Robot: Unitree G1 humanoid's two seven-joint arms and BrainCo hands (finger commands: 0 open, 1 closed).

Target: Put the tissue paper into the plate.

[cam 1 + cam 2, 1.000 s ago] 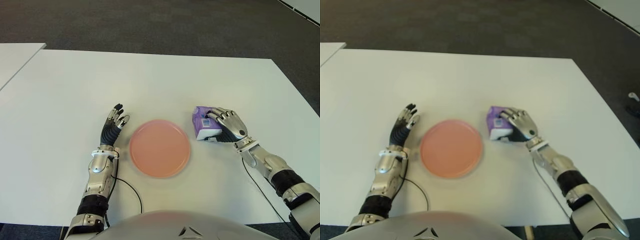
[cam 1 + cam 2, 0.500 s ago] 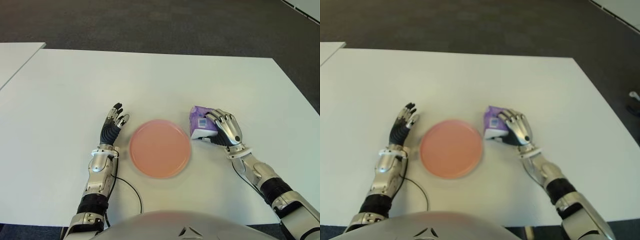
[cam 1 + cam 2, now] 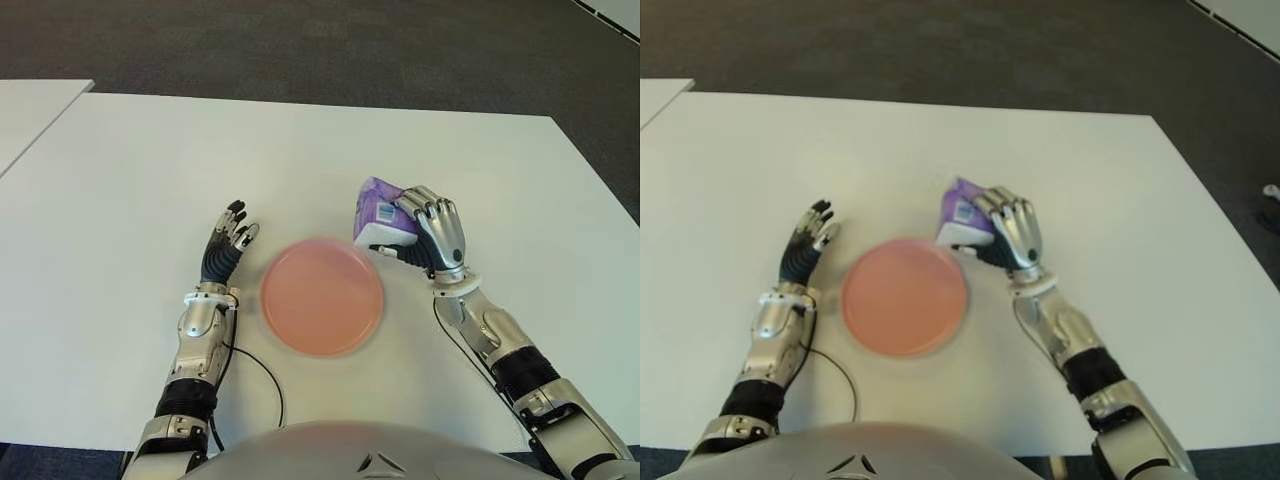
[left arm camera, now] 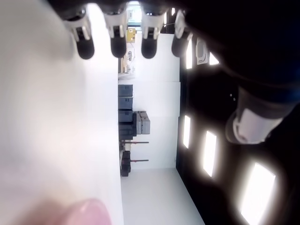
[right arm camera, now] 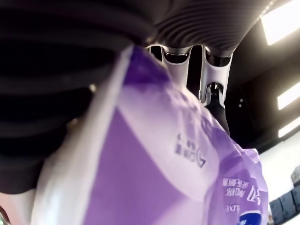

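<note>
**Tissue pack in right hand, at the plate's far-right rim**

Your right hand (image 3: 432,228) has its fingers curled tight around the purple tissue paper pack (image 3: 379,218), held just beside the pink plate (image 3: 321,297), at its far-right edge. Your left hand (image 3: 226,242) shows left of the plate on the white table (image 3: 150,180), fingers straight and spread, holding nothing.

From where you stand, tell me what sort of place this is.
Probably an office or lab: a plain white table on dark grey carpet, another white table alongside, and ceiling light panels in the left wrist view.
</note>
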